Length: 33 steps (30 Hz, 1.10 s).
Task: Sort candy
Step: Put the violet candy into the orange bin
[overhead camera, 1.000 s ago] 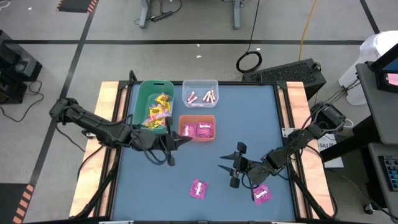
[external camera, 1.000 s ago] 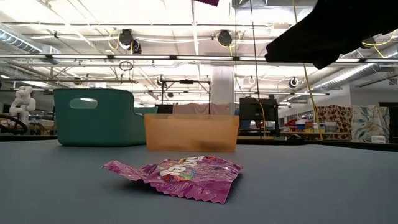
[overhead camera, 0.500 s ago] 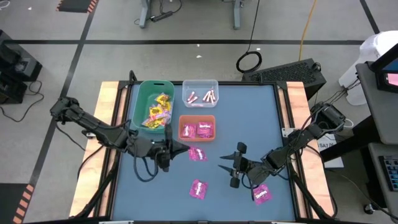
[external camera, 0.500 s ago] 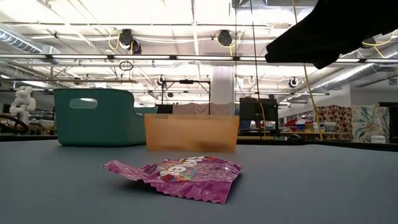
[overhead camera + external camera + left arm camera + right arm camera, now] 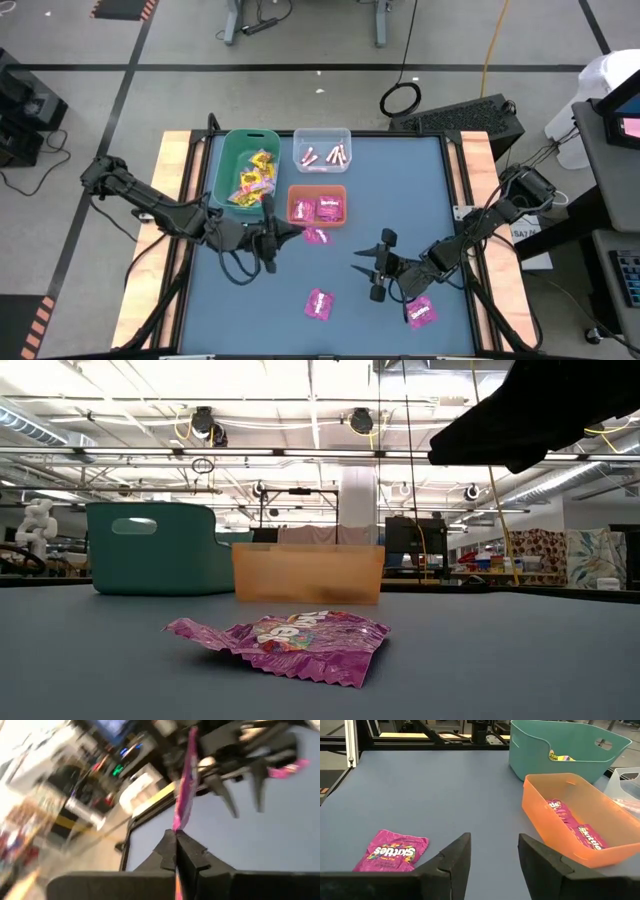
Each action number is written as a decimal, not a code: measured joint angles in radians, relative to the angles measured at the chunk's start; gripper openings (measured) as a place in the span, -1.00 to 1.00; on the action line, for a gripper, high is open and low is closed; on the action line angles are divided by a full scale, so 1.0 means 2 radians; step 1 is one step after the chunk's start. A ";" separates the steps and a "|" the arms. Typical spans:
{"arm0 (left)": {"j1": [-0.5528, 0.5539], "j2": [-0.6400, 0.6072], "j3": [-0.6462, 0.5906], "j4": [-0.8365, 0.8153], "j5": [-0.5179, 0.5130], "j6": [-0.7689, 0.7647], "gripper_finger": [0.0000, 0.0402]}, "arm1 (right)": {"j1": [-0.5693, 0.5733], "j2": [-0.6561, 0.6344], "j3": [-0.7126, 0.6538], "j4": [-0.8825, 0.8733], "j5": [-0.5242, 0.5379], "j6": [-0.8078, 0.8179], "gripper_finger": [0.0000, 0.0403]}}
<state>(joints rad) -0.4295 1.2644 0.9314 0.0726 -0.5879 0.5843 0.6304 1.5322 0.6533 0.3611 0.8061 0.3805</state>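
Left wrist view: end effector (image 5: 176, 840) pinches crinkled magenta packet (image 5: 186, 785) edge-on.

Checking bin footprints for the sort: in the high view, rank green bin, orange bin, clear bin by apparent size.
1. green bin, clearly largest.
2. orange bin and clear bin look about alike; I would not rank them.

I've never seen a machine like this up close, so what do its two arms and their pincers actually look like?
Both arms are dark, nearly black, built of slim jointed segments with black cables looping beside them. The left gripper ends in two thin tapering fingers. The right gripper has two broader, flat matte-black fingers with angular tips. No markings are visible.
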 joint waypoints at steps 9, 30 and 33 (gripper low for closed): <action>0.030 0.000 0.000 0.008 -0.058 -0.239 -1.00 | 0.000 0.000 0.000 0.000 0.000 0.000 -0.23; 0.101 0.013 -0.083 0.039 0.045 -0.309 -1.00 | 0.000 0.000 0.000 -0.042 0.003 0.017 -0.23; 0.103 0.032 -0.087 0.038 0.047 -0.272 -1.00 | 0.000 0.000 0.000 -0.047 0.003 0.034 -0.23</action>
<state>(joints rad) -0.2226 1.3286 0.7565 0.1495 -0.4946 0.0409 0.6296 1.5322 0.6533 0.2668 0.8114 0.4484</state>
